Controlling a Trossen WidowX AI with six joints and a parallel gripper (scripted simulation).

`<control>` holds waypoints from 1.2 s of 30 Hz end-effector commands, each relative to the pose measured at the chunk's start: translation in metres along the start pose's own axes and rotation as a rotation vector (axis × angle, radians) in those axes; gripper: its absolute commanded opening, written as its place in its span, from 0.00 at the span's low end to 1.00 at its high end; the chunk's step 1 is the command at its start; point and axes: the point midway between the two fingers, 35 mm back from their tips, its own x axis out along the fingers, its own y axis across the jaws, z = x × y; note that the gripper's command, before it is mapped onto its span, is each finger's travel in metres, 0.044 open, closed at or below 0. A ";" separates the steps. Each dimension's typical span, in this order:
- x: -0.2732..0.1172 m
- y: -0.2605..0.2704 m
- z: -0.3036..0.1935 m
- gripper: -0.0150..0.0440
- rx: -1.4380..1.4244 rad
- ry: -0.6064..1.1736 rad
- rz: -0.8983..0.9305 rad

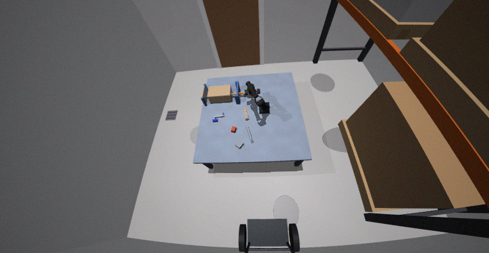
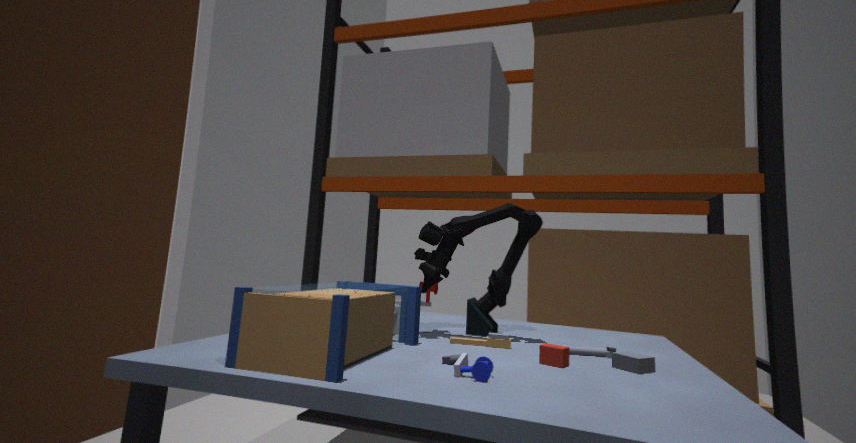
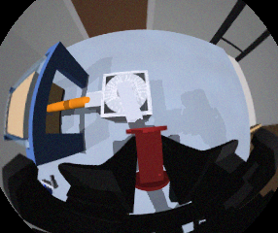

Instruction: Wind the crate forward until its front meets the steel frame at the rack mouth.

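Observation:
The cardboard-coloured crate [image 1: 219, 91] [image 2: 287, 335] [image 3: 22, 107] sits flat in the clear-panelled cubby. A gap shows between its front and the blue steel frame [image 1: 237, 95] [image 2: 412, 323] [image 3: 68, 147]. An orange strap [image 1: 240, 93] [image 3: 68, 104] runs from the crate through the frame to the winch [image 3: 114, 89]. My gripper [image 1: 252, 95] [image 2: 428, 290] [image 3: 146, 138] is shut on the red grip of the winch handle [image 2: 433, 291] [image 3: 150, 162]. The handle's pale arm reaches over the winch top, apparently seated there. Its key and the hole are hidden.
A blue-knobbed crank [image 1: 216, 116] [image 2: 482, 369], a wooden-coloured tool [image 1: 246, 113] [image 2: 479, 341], a red block [image 1: 233, 129] [image 2: 554, 355], a long grey tool [image 1: 249, 135] [image 2: 590, 351] and a grey block [image 1: 239, 144] [image 2: 633, 362] lie on the bench, away from the winch.

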 end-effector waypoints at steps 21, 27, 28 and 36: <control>0.010 -0.042 0.021 0.25 0.013 -0.012 -0.036; 0.013 -0.049 0.027 0.25 0.014 -0.012 -0.036; 0.014 -0.050 0.029 0.25 0.014 -0.012 -0.036; 0.017 -0.058 0.038 0.25 0.014 -0.013 -0.036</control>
